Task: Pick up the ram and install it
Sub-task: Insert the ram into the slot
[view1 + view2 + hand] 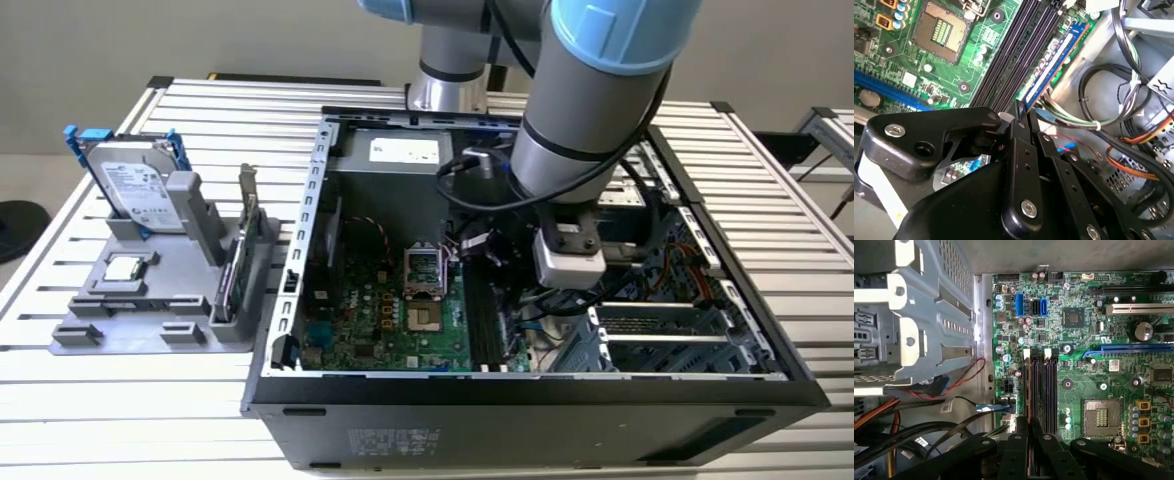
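Observation:
The ram [1054,65] is a dark-blue stick that my gripper holds on edge above the outermost of the black memory slots [1014,55], on the side nearest the cables. In the first wrist view the ram [1026,385] shows edge-on as a thin strip above that slot. In both wrist views my gripper [1020,112] [1029,427] has its thin black fingers pressed together over the ram's near end. In the exterior view the gripper [561,295] reaches down into the open computer case [534,395], just past the memory slots [483,318].
The bare CPU socket [1099,415] lies beside the slots. Bundled cables [1114,115] and a metal drive cage [914,330] crowd the other side. Outside the case, a grey holder [80,335] carries a hard drive [134,185], a square chip [124,268] and a bracketed card [240,260].

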Action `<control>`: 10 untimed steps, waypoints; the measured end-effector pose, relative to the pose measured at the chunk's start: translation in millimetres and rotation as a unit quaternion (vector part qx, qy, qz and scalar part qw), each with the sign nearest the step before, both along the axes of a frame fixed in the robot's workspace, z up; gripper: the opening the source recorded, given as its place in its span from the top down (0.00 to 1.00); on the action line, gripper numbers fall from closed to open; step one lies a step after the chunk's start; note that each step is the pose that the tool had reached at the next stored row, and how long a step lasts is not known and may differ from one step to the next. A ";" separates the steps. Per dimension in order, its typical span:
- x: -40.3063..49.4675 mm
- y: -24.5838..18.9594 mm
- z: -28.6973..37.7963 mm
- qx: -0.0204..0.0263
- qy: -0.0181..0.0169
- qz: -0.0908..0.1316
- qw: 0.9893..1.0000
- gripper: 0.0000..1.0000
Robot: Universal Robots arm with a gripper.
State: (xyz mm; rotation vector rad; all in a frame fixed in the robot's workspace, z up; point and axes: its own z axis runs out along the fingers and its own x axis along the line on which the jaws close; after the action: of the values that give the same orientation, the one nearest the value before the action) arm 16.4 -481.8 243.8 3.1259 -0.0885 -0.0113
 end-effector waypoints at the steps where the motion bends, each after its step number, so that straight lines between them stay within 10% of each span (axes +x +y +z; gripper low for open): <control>1: 0.0 0.4 -1.9 0.000 0.000 0.000 1.000 1.00; 10: -0.6 1.3 -15.7 0.000 0.000 0.001 1.000 1.00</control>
State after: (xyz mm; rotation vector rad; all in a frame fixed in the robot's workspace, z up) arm 15.8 -480.5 228.1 3.1261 -0.0867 -0.0114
